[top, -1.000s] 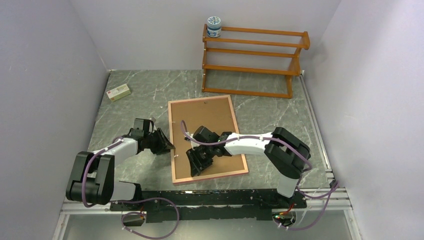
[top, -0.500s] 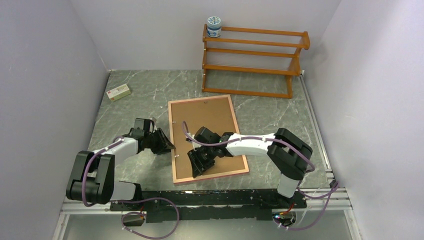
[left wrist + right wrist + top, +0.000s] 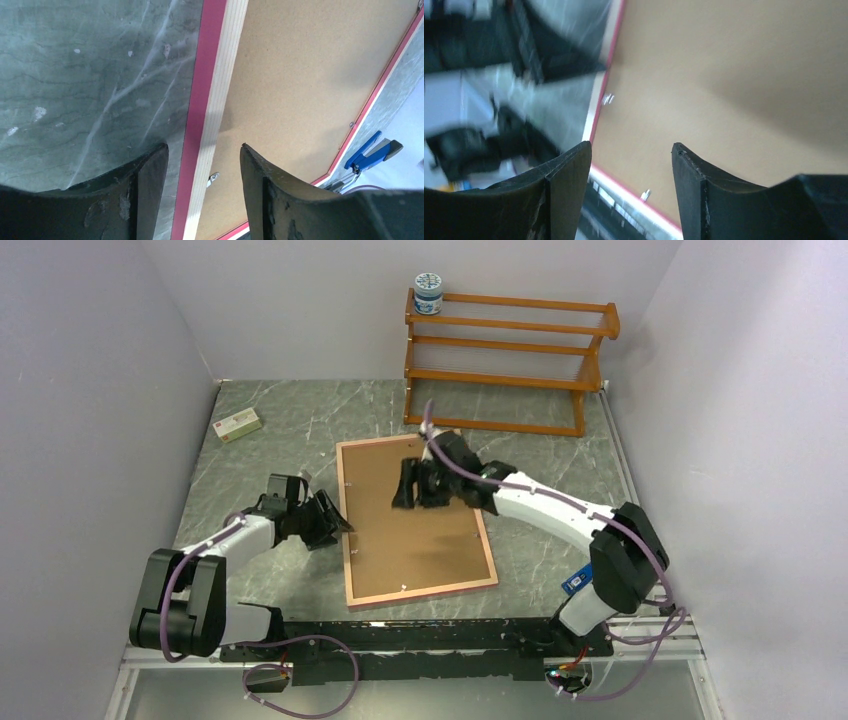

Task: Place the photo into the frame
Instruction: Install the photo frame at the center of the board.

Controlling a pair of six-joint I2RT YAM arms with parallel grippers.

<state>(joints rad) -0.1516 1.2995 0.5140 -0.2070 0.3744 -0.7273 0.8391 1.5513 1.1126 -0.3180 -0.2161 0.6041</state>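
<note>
Left gripper: fingers apart, empty; frame edge lies between them, ungripped.
Right gripper: fingers apart, empty; brown backing panel beneath them.

My left pincer is black, scuffed grey. The frame shows a bright pink edge beside pale wood, round a speckled brown board. The table is grey-green marble with white veins. The rack is orange-brown.
</note>
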